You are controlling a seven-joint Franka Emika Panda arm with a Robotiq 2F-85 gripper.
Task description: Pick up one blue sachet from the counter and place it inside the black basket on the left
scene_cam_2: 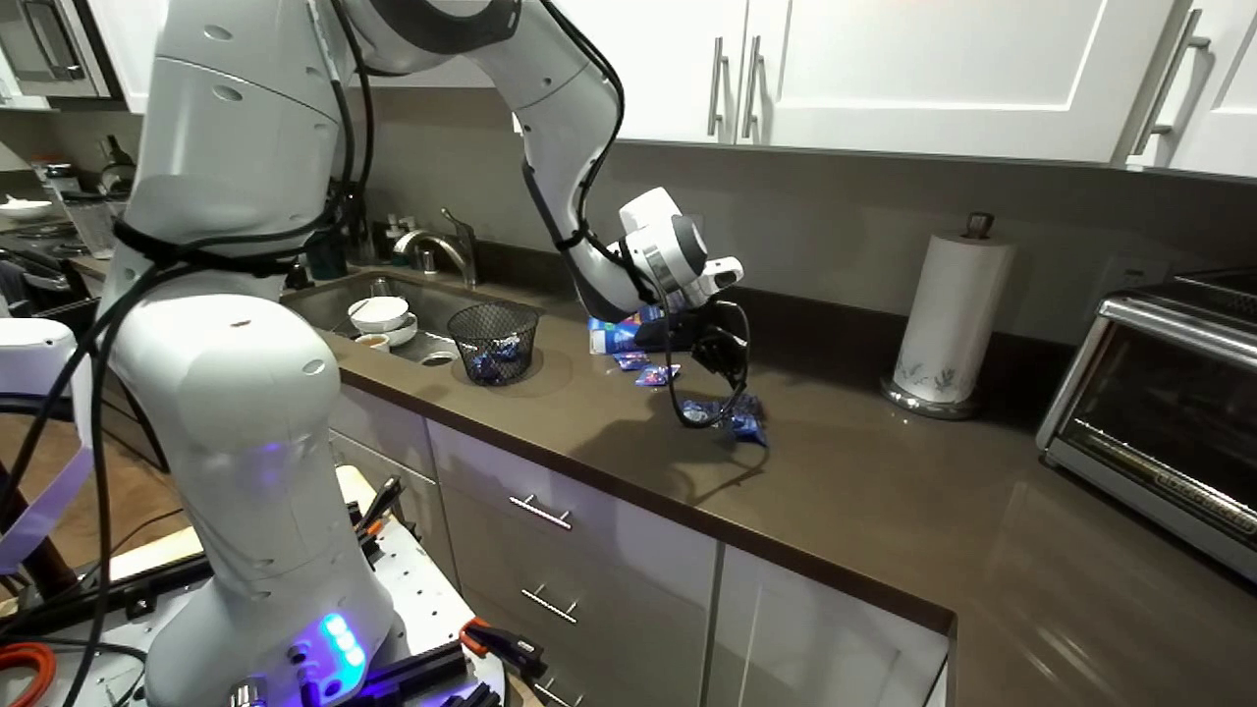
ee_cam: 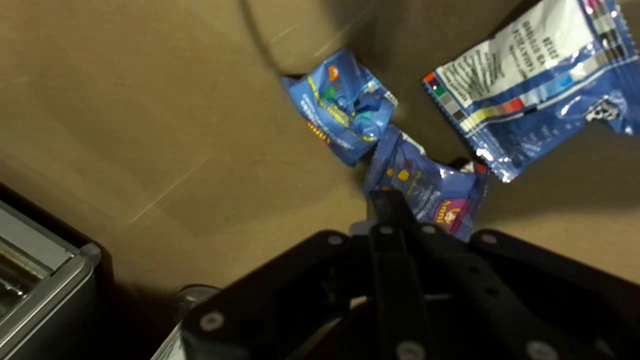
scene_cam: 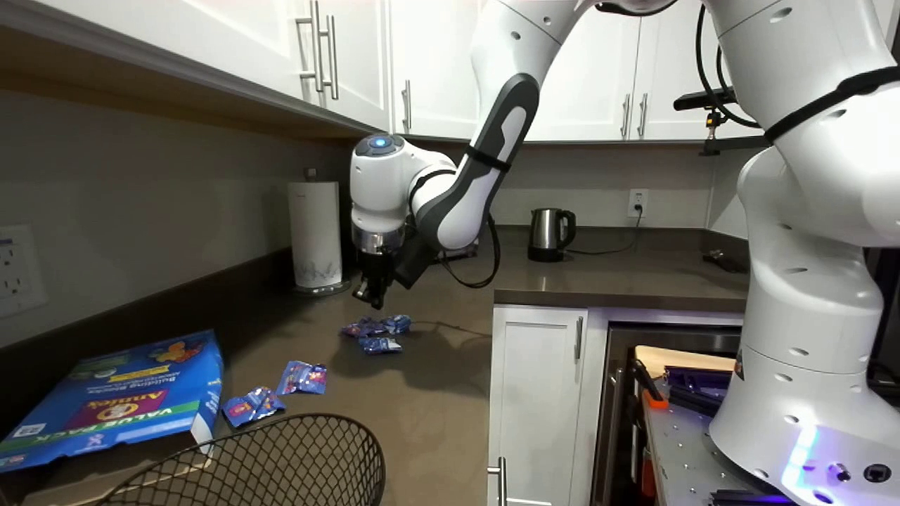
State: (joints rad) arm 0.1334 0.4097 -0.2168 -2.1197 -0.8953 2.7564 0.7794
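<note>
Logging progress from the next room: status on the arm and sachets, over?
Tool looks shut and empty, above the counter. Three blue sachets bunched below, none gripped. Possible obstacle: their own crowding, awkward for a single pick.

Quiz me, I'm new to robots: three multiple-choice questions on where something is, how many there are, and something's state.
1. Where is the gripper?
A) In the sink
B) On the kettle
C) Above blue packets on the counter

2. How many packets does the wrist view show?
A) Three
B) One
C) Six

3. How is the basket?
A) Upside down
B) Upright, holding more packets
C) On its side

1 C: an exterior view shows it over them.
2 A: three packets lie there.
3 B: its opening faces up, packets show inside.
</note>
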